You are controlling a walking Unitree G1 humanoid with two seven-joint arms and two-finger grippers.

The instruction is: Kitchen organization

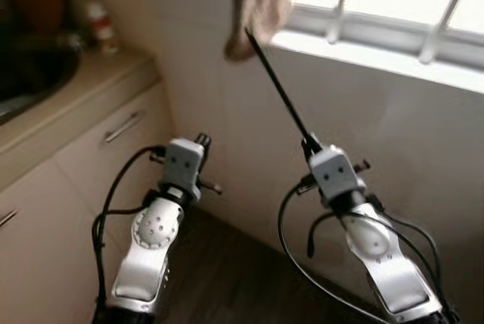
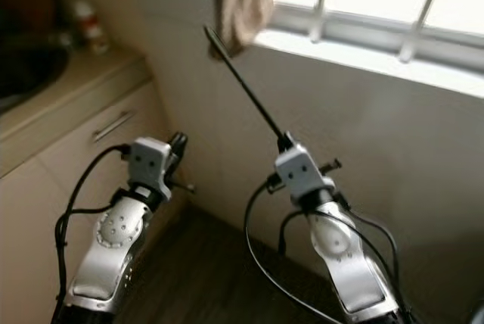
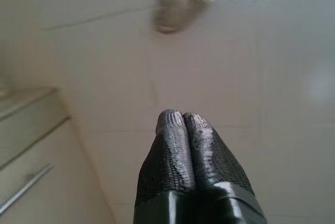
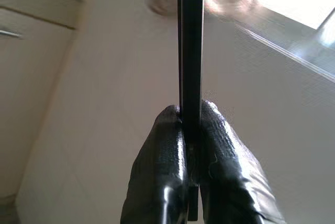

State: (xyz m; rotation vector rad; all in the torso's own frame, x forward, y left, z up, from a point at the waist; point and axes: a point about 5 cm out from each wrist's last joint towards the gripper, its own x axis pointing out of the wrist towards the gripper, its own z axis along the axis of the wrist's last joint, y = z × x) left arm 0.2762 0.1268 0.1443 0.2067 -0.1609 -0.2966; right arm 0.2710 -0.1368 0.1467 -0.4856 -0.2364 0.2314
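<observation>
Right gripper (image 4: 191, 130) clamped on thin black flat rod (image 1: 278, 89), tip by hanging beige cloth (image 1: 261, 2) ahead of jaws. Left gripper (image 3: 183, 122) pressed together, empty. Best kept firmly pinched, rod steady.

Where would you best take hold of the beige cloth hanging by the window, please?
Grip the cloth at its lower hanging end, coming from below and in front: it dangles free beside the sill, with the wall behind it. The left end effector is shut and empty; the right end effector holds a black rod whose tip is near the cloth.
</observation>
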